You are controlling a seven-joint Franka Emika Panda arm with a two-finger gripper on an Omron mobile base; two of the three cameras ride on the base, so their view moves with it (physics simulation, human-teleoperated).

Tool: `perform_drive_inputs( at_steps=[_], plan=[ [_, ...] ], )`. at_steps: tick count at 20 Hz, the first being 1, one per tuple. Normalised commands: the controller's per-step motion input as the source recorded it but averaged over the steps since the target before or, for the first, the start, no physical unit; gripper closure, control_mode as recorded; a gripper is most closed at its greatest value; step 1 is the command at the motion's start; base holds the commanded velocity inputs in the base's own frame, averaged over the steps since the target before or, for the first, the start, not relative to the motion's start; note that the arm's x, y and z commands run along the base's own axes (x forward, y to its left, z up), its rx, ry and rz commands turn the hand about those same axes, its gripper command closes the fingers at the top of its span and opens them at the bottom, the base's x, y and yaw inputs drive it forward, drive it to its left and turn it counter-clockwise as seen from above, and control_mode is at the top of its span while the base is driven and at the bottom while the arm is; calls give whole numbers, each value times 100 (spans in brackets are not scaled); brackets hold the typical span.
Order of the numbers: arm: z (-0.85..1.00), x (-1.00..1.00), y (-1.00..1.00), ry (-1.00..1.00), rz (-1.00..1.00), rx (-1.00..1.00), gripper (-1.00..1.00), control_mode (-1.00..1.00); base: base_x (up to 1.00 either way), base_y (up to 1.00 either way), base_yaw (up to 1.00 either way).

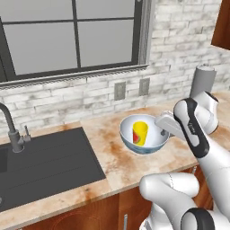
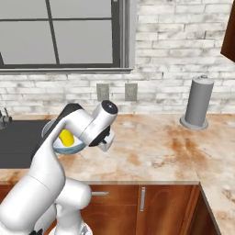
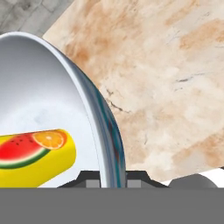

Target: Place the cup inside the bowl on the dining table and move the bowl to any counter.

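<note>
The two-finger gripper (image 1: 164, 130) pinches the right rim of the round pale blue-grey bowl (image 1: 143, 134), centre frame in the left base view, tilted over the beige rust-veined marble counter (image 1: 117, 157), the small yellow cup (image 1: 139, 133) lying inside, so setting down means levelling the bowl, then going down.

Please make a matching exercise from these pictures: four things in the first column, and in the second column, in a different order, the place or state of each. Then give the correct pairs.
Column 1
1. cup
2. bowl
3. sink
4. grey cylinder

Column 2
A. sunk into the counter, to the left of the bowl
B. standing upright near the brick wall
C. gripped at its rim by the gripper
D. lying inside the bowl

Pairs: 1-D, 2-C, 3-A, 4-B
</note>
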Motion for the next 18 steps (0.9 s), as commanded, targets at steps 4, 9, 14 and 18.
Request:
perform_drive_inputs(
  at_steps=[4,9,14,18],
  plan=[
    [0,0,0,0,0,0,100,-100,0,0,0],
    [-10,14,5,0,0,0,100,-100,0,0,0],
    [0,22,9,0,-1,0,100,-100,0,0,0],
    [0,41,15,8,-4,0,100,-100,0,0,0]
  ],
)
